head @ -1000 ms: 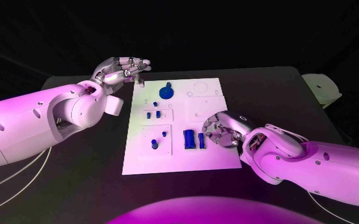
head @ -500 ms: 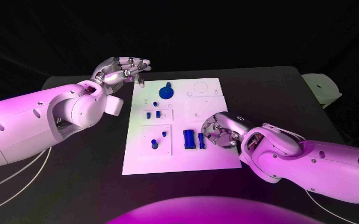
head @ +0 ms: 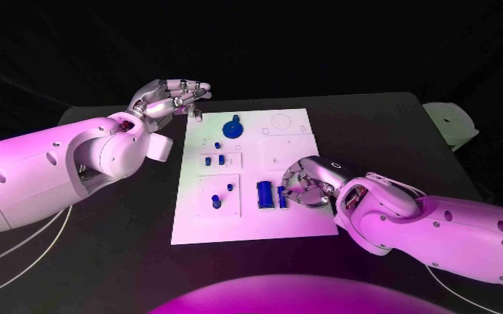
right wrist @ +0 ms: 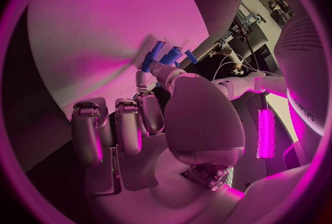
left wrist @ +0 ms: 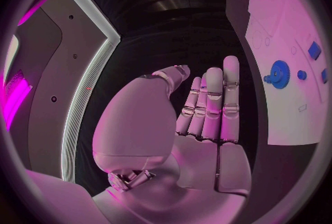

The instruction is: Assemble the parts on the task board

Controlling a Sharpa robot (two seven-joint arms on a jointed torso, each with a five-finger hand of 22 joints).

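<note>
Left hand (head: pixel 171 97) raised, fingers straight and together, holding nothing. Right hand (head: pixel 301 183) low, fingers curled, fingertips (right wrist: pixel 141 77) down.

You've got the white task board (head: pixel 251 219) lying flat mid-table. On it: a blue gear (head: pixel 232 128) near the far end, small blue pegs (head: pixel 214 160) in the middle, two blue bars (head: pixel 265 195) lying flat nearer you.

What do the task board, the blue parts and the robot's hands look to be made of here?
Task board: flat white sheet, matte, probably plastic; shallow outlines are cut or printed in it.
Blue gear and blue bars: uniform opaque colour, likely moulded or printed plastic.
Left hand and right hand: silvery, reflective segments, apparently metal or metallised plastic.
</note>
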